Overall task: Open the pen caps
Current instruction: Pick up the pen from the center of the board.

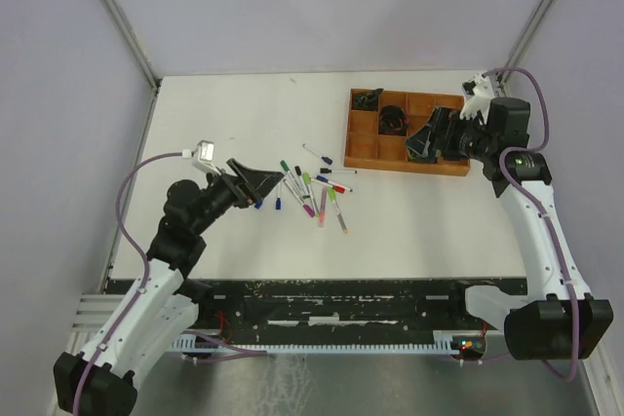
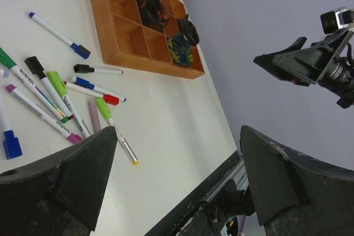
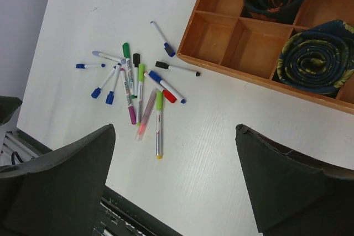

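None of the pen caps [image 3: 126,50] appeared to have been pulled off: every one of the pens [image 3: 133,88] showed a coloured end on its pale barrel, and no loose cap could be made out, though a few tips were too small to judge. By that reading the whole job was left to do.

The pens lay scattered in a loose heap near the middle of the counter [image 1: 244,124], to the left of the wooden tray [image 1: 363,158] at the far right.

The left end effector [image 1: 255,182] hovered just left of the heap, its jaws spread wide, holding and touching nothing. The right end effector [image 1: 429,138] hung over the tray's near side, well apart from the pens, jaws likewise wide apart and empty.
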You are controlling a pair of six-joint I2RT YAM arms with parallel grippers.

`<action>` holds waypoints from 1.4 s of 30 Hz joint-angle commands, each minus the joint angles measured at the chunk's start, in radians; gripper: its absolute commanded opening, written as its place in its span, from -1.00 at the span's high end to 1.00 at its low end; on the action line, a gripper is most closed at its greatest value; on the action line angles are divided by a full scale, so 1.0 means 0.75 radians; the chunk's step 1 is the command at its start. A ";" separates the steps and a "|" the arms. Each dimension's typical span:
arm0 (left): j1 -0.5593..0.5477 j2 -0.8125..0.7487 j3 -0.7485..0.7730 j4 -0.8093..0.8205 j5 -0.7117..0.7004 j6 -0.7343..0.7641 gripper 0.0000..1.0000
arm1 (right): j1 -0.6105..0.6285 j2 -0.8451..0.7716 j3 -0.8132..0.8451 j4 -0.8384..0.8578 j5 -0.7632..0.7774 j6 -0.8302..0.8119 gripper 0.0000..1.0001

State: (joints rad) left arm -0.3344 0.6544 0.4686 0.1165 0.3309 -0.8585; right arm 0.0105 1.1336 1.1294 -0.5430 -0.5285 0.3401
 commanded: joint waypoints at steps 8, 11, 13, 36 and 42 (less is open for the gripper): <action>-0.004 -0.072 -0.136 0.220 -0.059 -0.091 -0.98 | 0.000 -0.030 -0.011 0.122 -0.187 -0.032 -0.98; -0.004 -0.086 -0.154 0.211 -0.066 -0.077 -0.98 | 0.000 -0.021 -0.044 0.145 -0.342 -0.129 -0.98; -0.005 -0.077 -0.148 0.166 -0.070 -0.051 -0.98 | 0.001 -0.019 -0.083 0.186 -0.451 -0.152 -0.98; -0.513 0.184 -0.018 -0.068 -0.634 0.224 -0.98 | 0.002 0.071 -0.038 -0.069 -0.517 -0.559 -0.98; -0.512 0.187 -0.002 -0.089 -0.712 0.280 -0.98 | 0.002 0.104 0.023 -0.192 -0.472 -0.693 -0.98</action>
State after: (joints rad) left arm -0.7158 0.7986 0.4366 0.0292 -0.1200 -0.7242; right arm 0.0113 1.2072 1.0805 -0.6277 -0.9031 -0.0853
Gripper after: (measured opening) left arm 0.990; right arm 0.990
